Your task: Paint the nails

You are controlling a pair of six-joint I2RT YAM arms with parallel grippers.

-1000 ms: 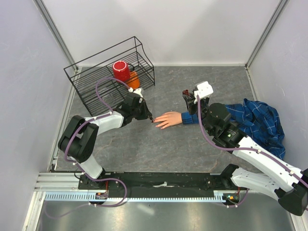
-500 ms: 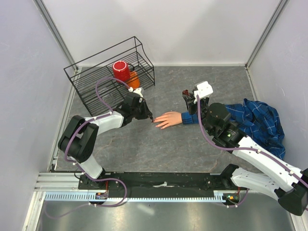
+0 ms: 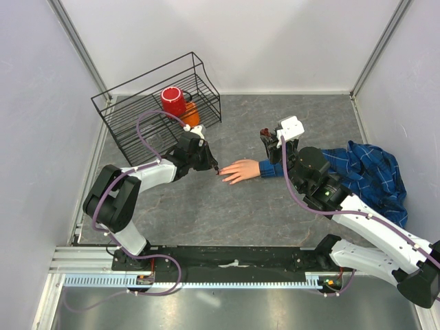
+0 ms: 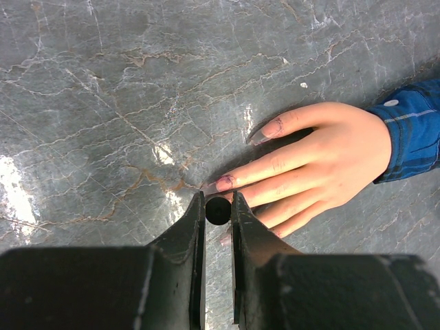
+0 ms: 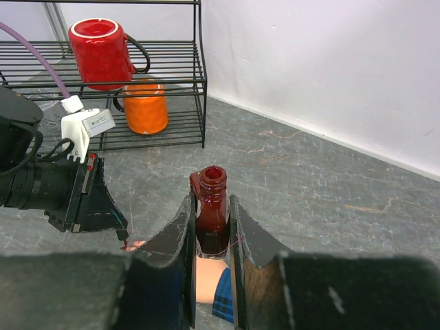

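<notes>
Wire rack (image 3: 130, 130): red mug (image 3: 172, 101), orange cup (image 3: 190, 113). Right gripper (image 5: 211, 201) clamps open polish bottle (image 5: 212, 218); left gripper (image 4: 218, 198) pinches brush cap (image 4: 218, 211).

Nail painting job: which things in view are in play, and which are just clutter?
In play: nails, fake hand, polish bottle, polish brush.
Clutter: wire rack, red mug, orange cup, plaid shirt.

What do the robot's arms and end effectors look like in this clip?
The left arm and right arm have white links, black joints and a purple cable along each. The left end effector and right end effector are black, with two flat fingers.
</notes>
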